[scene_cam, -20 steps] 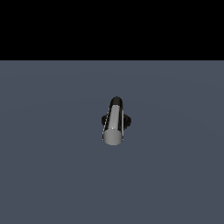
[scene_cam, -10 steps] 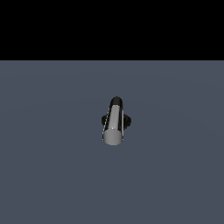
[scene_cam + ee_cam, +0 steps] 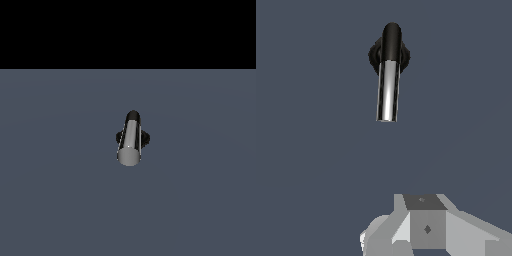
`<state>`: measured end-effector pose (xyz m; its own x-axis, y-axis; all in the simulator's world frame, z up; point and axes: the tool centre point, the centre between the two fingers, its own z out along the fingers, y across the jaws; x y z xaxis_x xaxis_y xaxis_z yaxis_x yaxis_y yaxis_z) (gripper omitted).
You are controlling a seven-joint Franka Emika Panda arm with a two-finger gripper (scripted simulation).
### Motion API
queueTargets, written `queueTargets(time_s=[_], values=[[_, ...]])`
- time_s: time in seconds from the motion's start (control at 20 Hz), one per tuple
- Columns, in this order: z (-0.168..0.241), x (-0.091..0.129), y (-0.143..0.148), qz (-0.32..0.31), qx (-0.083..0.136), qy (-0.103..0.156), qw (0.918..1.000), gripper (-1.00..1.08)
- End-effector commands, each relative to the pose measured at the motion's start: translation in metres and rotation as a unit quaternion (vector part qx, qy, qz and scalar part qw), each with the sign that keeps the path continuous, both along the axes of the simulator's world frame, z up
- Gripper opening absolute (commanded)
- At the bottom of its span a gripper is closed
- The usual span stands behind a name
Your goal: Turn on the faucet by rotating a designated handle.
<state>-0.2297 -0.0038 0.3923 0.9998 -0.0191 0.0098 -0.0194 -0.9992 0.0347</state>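
The faucet (image 3: pixel 146 138) is a small black round base standing on the flat grey floor, seen in both views (image 3: pixel 374 56). Its handle (image 3: pixel 130 145), a shiny silver-grey cylindrical bar with a dark root, juts from the base with its flat round end toward the exterior camera. In the wrist view the handle (image 3: pixel 388 92) points toward my gripper (image 3: pixel 425 201). Only grey-white parts of the gripper show at that picture's edge, well apart from the handle and touching nothing. The spacing of its fingers is not readable. The arm does not appear in the exterior view.
A plain grey floor (image 3: pixel 60 190) surrounds the faucet on all sides, with a black background (image 3: pixel 128 30) behind it. No other objects are in view.
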Motion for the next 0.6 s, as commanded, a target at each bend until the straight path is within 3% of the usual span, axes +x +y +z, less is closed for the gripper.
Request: queueTargets(time_s=[0.0, 0.55], values=[[-0.022, 0.005, 0.003, 0.001, 0.001, 0.000, 1.0000, -1.00], [-0.109, 0.027, 0.018, 0.006, 0.007, 0.002, 1.0000, -1.00]])
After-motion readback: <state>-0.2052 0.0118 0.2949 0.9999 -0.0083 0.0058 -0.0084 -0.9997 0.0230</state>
